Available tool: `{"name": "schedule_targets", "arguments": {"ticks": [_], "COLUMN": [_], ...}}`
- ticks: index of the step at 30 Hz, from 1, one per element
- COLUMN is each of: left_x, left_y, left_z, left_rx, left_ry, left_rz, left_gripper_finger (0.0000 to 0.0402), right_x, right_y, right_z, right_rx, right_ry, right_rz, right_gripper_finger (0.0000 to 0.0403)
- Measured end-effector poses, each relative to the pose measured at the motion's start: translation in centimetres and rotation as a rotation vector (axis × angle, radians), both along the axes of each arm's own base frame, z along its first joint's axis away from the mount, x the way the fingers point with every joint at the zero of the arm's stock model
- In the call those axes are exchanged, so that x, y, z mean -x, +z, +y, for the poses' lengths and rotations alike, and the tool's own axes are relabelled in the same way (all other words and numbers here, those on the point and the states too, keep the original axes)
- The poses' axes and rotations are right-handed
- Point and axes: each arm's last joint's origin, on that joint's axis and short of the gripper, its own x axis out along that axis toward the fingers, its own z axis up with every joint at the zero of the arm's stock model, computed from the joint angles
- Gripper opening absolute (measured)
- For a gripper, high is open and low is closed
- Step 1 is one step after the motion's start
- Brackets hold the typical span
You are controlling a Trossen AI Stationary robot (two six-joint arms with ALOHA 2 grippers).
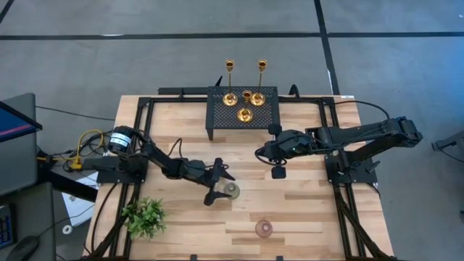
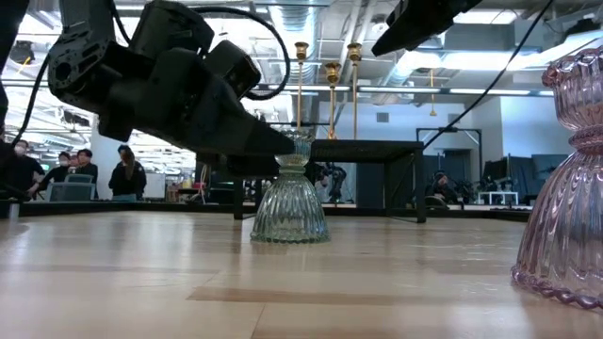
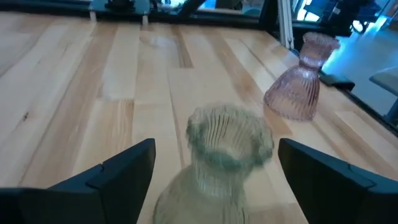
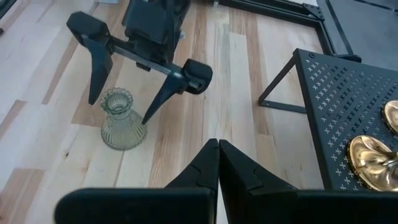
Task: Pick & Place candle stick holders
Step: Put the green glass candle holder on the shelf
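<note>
Grey floor is surrounding the wooden worktop (image 1: pixel 290 210), where three gold candlesticks (image 1: pixel 245 98) are already standing on the black rack (image 1: pixel 217 116), while the left claw (image 1: pixel 222 187) is reaching low with its fingers spread around the grey-green holder (image 1: pixel 230 191); the pink holder (image 1: pixel 264 229) is waiting near the front edge well to the right of a plant (image 1: pixel 145 216). At worktop level, people are sitting in the background. The left wrist camera is framing the holder's neck between both fingers, apart from it, seemingly lined up for a grasp. The right claw (image 4: pixel 217 163) is hovering shut above mid-worktop.
</note>
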Motion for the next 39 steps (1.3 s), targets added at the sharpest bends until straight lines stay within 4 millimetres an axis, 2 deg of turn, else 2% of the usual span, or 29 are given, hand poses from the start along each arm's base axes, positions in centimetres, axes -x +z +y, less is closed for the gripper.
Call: {"name": "schedule_targets", "arguments": {"ticks": [6,13,39], "left_x": [-1.09,-1.16,-1.16], "left_y": [-0.18,-0.12,-0.14], "left_z": [-0.23,-0.25,-0.23], "left_rx": [0.000,0.002,0.029], "left_ry": [0.000,0.000,0.004], "left_rz": [-0.001,-0.004,0.006], "left_gripper_finger": [0.0340,0.0320,0.0152], "right_x": [0.01,0.02,0.02], "right_y": [0.00,-0.03,-0.03], "right_z": [0.00,0.00,0.00], "right_rx": [0.000,-0.001,-0.001], "right_ry": [0.000,-0.001,-0.001], "right_rz": [0.000,0.002,0.003], "right_gripper_finger": [0.0000,0.0000,0.0000]}}
